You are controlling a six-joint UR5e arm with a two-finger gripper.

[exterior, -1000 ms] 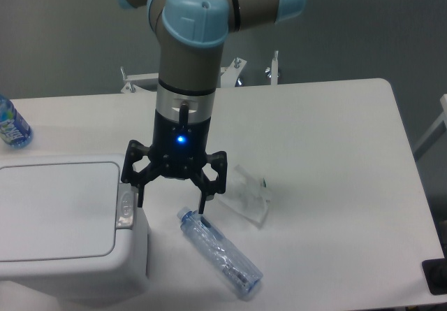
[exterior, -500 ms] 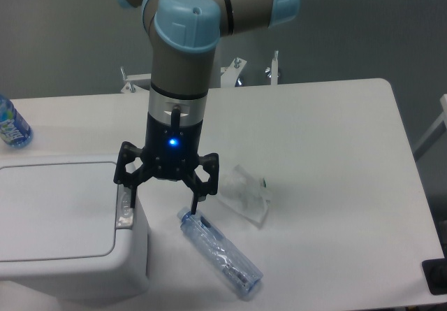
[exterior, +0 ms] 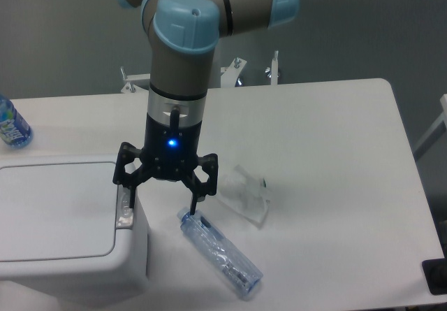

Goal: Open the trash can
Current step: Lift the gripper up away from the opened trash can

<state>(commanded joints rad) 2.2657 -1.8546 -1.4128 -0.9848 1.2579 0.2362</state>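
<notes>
The trash can (exterior: 63, 255) is a large light-grey boxy bin at the lower left, its flat lid (exterior: 52, 210) down. A small grey push-latch (exterior: 125, 208) sits on its right rim. My gripper (exterior: 160, 200) is open and empty, fingers pointing down. Its left finger (exterior: 126, 193) is right over the latch, seemingly touching it. Its right finger (exterior: 193, 203) hangs high above the table.
A clear plastic bottle (exterior: 222, 253) lies on the white table (exterior: 328, 185) right of the bin. A crumpled clear plastic piece (exterior: 246, 196) lies beside it. A blue-labelled bottle (exterior: 10, 124) stands at the left edge.
My gripper has moved left, bringing its left finger from beside the bin to over the latch. It has held still for the last half second. The lid is still down.
</notes>
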